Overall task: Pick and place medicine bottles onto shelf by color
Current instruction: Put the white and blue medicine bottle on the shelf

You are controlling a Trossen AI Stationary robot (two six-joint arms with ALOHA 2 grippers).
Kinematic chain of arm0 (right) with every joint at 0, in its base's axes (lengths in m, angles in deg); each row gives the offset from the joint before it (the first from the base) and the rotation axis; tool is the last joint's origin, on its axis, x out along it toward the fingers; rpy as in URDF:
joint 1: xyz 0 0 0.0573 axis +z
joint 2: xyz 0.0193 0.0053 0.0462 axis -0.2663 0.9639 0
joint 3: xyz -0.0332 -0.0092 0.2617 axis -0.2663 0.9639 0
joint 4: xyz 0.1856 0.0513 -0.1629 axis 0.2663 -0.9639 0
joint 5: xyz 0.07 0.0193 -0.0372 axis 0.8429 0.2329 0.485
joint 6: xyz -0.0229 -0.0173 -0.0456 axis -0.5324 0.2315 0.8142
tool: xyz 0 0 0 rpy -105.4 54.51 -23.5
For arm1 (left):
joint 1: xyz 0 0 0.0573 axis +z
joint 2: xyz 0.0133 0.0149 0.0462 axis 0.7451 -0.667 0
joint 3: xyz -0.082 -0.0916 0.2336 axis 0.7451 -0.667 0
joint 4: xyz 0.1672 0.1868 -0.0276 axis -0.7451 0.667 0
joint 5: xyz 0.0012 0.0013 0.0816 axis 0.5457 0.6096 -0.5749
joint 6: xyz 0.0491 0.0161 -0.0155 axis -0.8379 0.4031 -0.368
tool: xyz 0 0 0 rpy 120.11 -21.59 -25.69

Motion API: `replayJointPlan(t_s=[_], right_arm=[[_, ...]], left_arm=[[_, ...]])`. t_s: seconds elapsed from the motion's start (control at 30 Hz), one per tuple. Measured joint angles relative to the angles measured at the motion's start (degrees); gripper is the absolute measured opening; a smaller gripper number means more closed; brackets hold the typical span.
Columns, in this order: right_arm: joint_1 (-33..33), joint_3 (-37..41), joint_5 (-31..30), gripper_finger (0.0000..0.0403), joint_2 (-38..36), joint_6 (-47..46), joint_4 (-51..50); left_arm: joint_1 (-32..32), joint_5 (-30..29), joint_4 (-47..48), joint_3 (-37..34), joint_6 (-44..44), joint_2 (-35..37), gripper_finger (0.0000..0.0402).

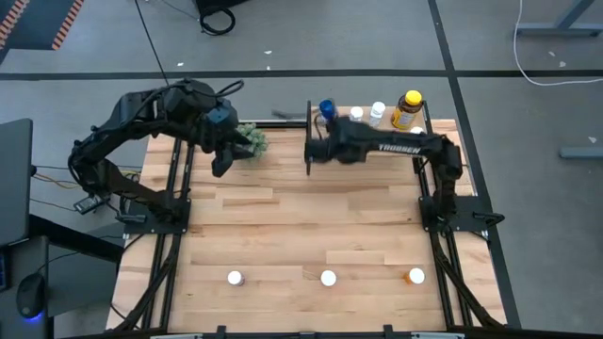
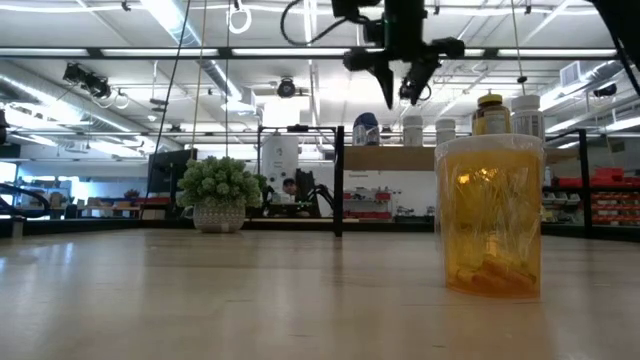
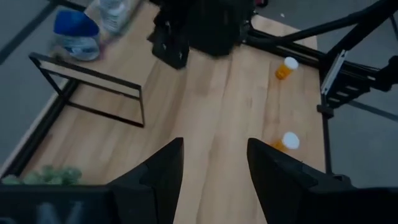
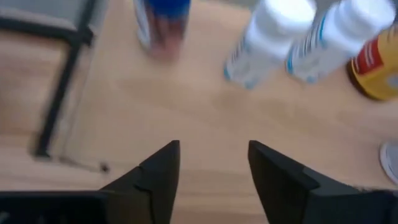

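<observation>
My right gripper [image 1: 309, 151] [image 2: 400, 98] hangs open and empty in front of the shelf's [image 1: 369, 125] left end. On the shelf stand a blue bottle [image 1: 327, 108] [image 4: 163, 22], three white bottles [image 4: 270, 37] [image 4: 339, 34] and the amber yellow-capped bottle [image 1: 408, 110] [image 4: 376, 62]. My left gripper [image 1: 221, 165] [image 3: 214, 168] is open and empty, raised beside the plant [image 1: 250, 139]. Two white-capped bottles [image 1: 235, 278] [image 1: 328, 278] and an orange one [image 1: 415, 276] [image 2: 490, 215] stand upright along the table's near edge.
The green plant in its pot [image 2: 220, 195] stands at the far edge, left of the shelf. The shelf's black frame post [image 2: 338, 180] rises at its left end. Bare wooden tabletop [image 1: 311, 217] lies between the shelf and the near row of bottles.
</observation>
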Motion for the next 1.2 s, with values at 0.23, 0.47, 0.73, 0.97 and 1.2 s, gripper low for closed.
replayJointPlan(t_s=[0.23, 0.47, 0.73, 0.97, 1.2], right_arm=[[-6.5, -12.6, 7.7, 0.0257, 0.0, 9.2, 0.0], [-17.1, -13.9, 21.9, 0.0267, 0.0, 19.2, -0.1], [-25.6, -13.9, 33.8, 0.0268, -1.2, 23.5, 0.0], [-28.6, -13.9, 36.3, 0.0268, -1.4, 24.7, 0.0], [-30.1, -10.5, 37.7, 0.0267, -1.3, 25.0, 0.0]], left_arm=[[2.1, 0.0, 0.0, 0.0, -2.3, 0.0, 0.0187], [2.4, 0.0, 0.0, 0.0, -4.7, 0.0, 0.0181], [2.4, 0.0, 0.0, 0.0, -5.2, 0.0, 0.0184], [2.4, 0.0, 0.0, 0.0, -5.2, 0.0, 0.0177], [2.4, 0.0, 0.0, 0.0, -5.2, 0.0, 0.0177]])
